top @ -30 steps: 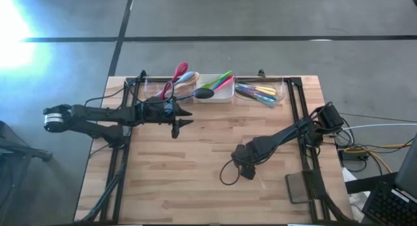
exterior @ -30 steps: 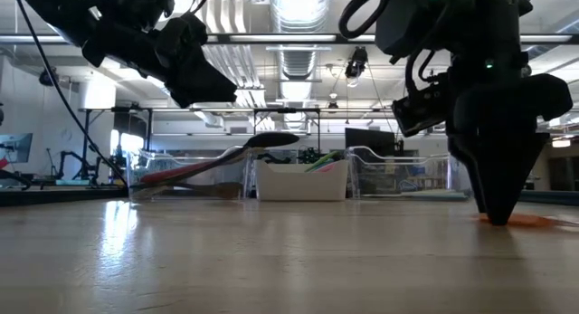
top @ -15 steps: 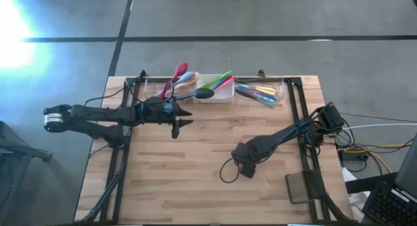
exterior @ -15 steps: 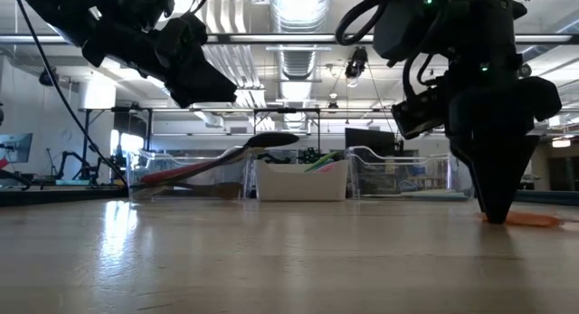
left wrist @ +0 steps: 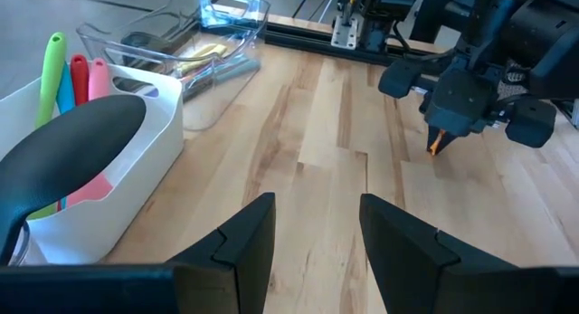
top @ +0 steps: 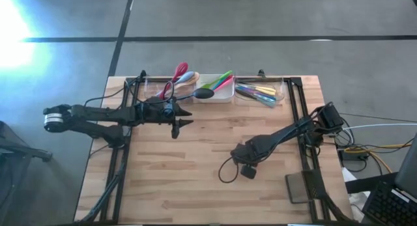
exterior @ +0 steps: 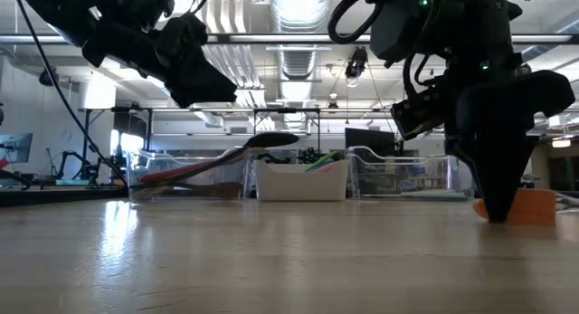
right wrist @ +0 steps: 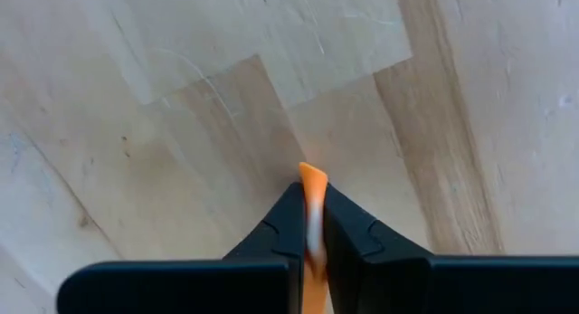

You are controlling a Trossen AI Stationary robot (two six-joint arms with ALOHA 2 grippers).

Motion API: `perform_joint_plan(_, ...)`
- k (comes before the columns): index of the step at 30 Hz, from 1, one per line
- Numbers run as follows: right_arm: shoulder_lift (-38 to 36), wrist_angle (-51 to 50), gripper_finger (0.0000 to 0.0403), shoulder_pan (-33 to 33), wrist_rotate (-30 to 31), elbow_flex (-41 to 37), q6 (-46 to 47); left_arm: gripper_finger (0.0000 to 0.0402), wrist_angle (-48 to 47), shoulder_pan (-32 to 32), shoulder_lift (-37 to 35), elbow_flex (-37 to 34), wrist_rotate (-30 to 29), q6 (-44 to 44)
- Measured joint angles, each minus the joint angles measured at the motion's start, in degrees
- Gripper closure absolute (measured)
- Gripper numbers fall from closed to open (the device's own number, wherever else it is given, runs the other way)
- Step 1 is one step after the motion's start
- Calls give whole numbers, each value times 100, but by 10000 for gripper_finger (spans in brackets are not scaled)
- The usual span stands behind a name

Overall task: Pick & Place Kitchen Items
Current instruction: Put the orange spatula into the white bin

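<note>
right gripper (right wrist: 312,225) is clamped on the orange utensil (right wrist: 312,192), low at the table's right-middle. left gripper (left wrist: 317,228), half open and empty, waits by the white tray (top: 221,94); your trays lie at the far edge.

Three trays stand in a row along the far edge of the surface (top: 195,180): a clear tray (top: 171,83) on the left, the middle tray (top: 216,96) beside it, another clear tray (top: 279,94) on the right (utensils lie in each). A ladle (top: 204,94) rests across the middle tray's rim.
</note>
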Motion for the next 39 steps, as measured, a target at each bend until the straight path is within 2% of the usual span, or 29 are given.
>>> perform_joint_plan(6,-366,228,393,-122,-204,51,-38,234,-4,0,0,0,221,-242)
perform_joint_plan(11,-690,335,394,-258,-135,71,-271,234,-6,-18,50,1,591,-509)
perform_joint_plan(16,-765,184,394,-445,-169,237,-694,234,68,-39,463,15,875,-774)
perform_joint_plan(20,-746,-550,394,-677,-170,600,-1262,234,109,-56,944,66,1024,-930)
perform_joint_plan(25,-757,-1731,394,-979,460,1271,-1957,234,137,-94,1486,300,1115,-981)
perform_joint_plan(30,-757,-2613,394,-1500,1216,2033,-2751,234,160,-92,1515,467,1091,-718)
perform_joint_plan(34,-755,-2784,394,-2213,1660,2582,-3440,234,140,-92,1268,472,1094,-580)
perform_joint_plan(39,-755,-2561,394,-3269,1803,3167,-4473,234,95,-92,937,389,1093,-489)
